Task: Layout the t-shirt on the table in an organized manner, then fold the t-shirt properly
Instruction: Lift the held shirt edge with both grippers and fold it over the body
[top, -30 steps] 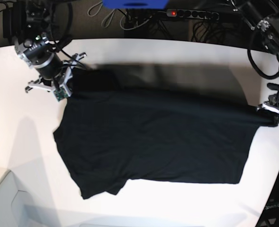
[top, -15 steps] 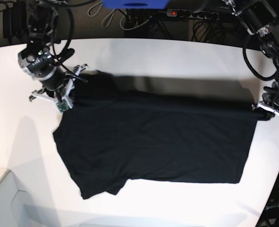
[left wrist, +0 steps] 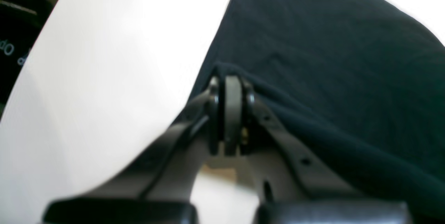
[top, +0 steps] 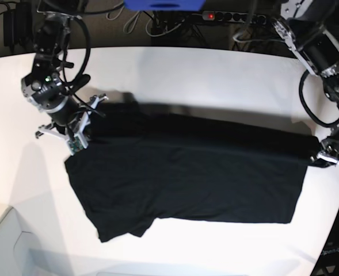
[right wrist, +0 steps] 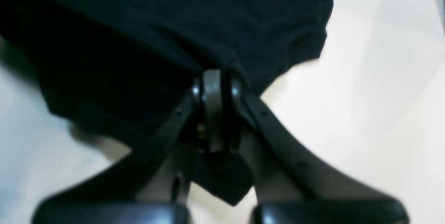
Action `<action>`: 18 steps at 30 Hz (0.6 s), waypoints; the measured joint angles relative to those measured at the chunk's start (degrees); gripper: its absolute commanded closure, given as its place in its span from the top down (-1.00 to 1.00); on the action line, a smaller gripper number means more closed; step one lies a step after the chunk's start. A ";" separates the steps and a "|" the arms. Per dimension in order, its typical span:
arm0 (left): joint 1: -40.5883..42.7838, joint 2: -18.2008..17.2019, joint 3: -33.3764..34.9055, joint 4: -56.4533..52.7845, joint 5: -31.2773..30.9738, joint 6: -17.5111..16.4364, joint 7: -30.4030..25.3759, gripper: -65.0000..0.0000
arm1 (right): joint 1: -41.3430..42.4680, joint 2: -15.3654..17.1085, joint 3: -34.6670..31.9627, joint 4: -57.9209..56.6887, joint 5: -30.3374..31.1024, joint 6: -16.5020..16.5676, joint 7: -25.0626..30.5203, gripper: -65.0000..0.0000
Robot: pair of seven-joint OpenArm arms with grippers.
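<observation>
Right now the t-shirt lies spread across the middle of the white counter, plain black side up, with no print showing. Its long upper edge runs between the two arms and looks lifted off the counter, casting a dark shadow band just behind it. The lower edge lies flat, and one sleeve pokes out at the lower left corner of the base view.

On the left side of the base view, the right end effector sits at the upper left corner of the cloth. From the right wrist camera, its fingers are pressed together with a fold of black fabric pinched between them; the cloth drapes away from the tips and a rounded hem hangs toward the pale counter.

On the right side of the base view, the left end effector is at the upper right corner of the shirt, close to the curved edge of the counter. The left wrist camera shows its fingers closed tight on a ridge of black cloth, which stretches away taut from the tips, with bare white counter beside it.

Behind the counter, a power strip with a red light and loose cables lie on the dark floor
</observation>
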 measured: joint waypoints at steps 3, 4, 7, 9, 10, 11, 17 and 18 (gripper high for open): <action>-2.38 0.00 -0.02 -6.01 0.35 0.09 -0.17 -1.00 | 1.25 -0.13 0.00 -3.61 -0.22 0.02 -0.04 -1.00; -2.80 0.11 0.02 -7.45 0.35 0.04 -1.51 -1.00 | 1.31 -0.11 0.00 -4.59 -0.37 0.02 0.13 -1.00; -3.19 0.07 0.02 -10.93 0.11 0.22 -8.20 -0.99 | 1.66 -0.11 0.00 -6.71 -0.35 0.00 0.00 -1.00; -3.15 0.00 0.90 -13.03 0.28 0.66 -11.80 -0.99 | 2.82 -0.11 0.00 -7.96 -0.42 0.00 -0.20 -1.00; -3.10 -0.35 2.45 -14.12 0.44 0.90 -13.18 -0.99 | 3.37 -0.11 0.00 -8.33 -0.37 0.02 -0.07 -1.00; -2.99 -0.85 4.20 -14.99 0.39 0.90 -13.55 -0.99 | 3.91 -0.11 0.00 -8.55 -0.33 0.00 0.09 -1.00; -3.28 -2.62 10.08 -19.28 0.15 0.83 -18.03 -0.99 | 6.19 0.11 0.11 -11.08 -0.42 0.00 -0.09 -1.00; -3.26 -2.62 10.19 -19.85 0.20 0.85 -18.01 -0.99 | 6.62 0.13 0.15 -11.47 -0.48 0.00 -0.15 -1.00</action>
